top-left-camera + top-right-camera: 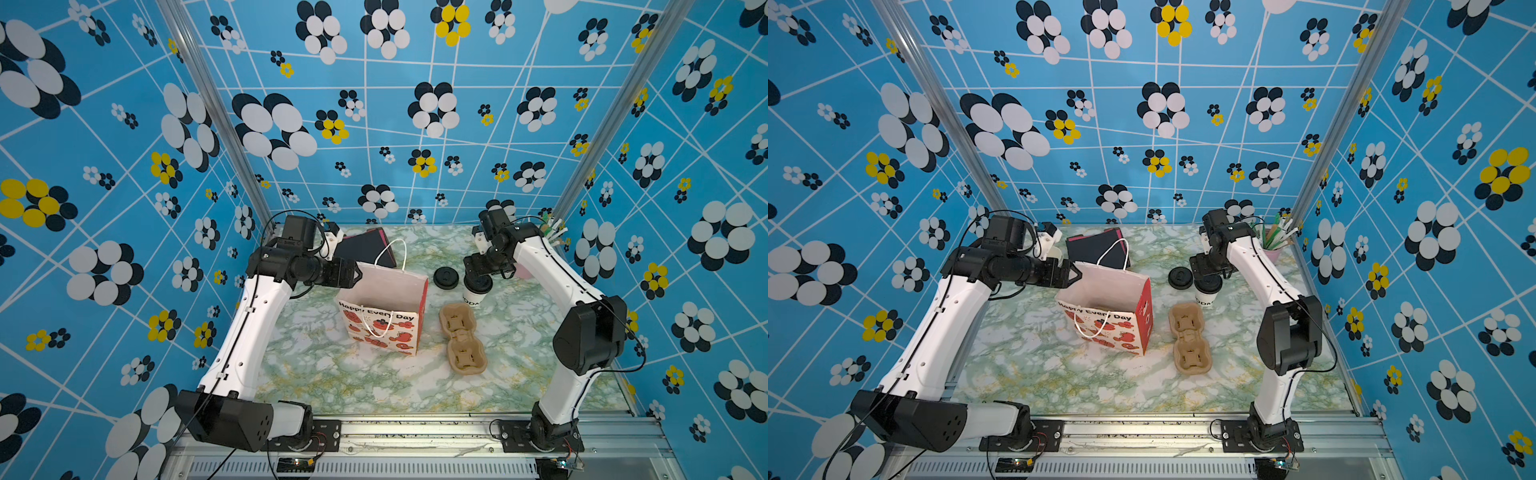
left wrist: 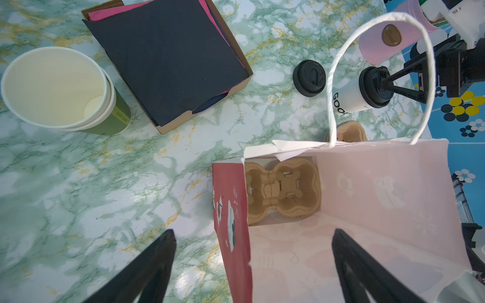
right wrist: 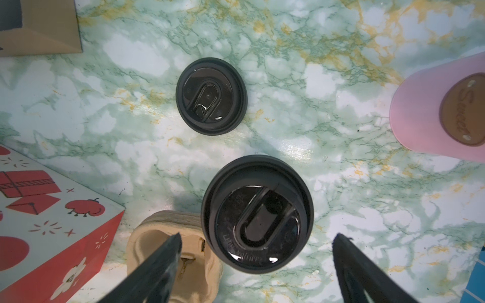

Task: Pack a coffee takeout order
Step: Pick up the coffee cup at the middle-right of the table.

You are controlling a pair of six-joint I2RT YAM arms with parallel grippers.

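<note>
The small white paper cup (image 1: pixel 473 296) (image 2: pixel 347 98) stands right of the paper bag (image 1: pixel 384 309) with a black lid (image 3: pixel 257 220) on it. A second black lid (image 1: pixel 446 277) (image 3: pixel 211 95) lies loose on the table just behind it. The black napkin (image 2: pixel 168 57) tops a stack in a cardboard box (image 1: pixel 365 249) behind the bag. My right gripper (image 3: pixel 257 236) (image 1: pixel 478 272) hovers open directly above the lidded cup. My left gripper (image 2: pixel 253 232) (image 1: pixel 355 272) is open at the bag's left rim, its fingers either side of the red side wall without touching it.
A brown cup carrier (image 1: pixel 461 336) lies right of the bag and another (image 2: pixel 283 189) sits inside the bag. Stacked green cups (image 2: pixel 60 89) stand at the back left. A pink holder (image 3: pixel 443 110) (image 1: pixel 1273 249) with straws is at the back right.
</note>
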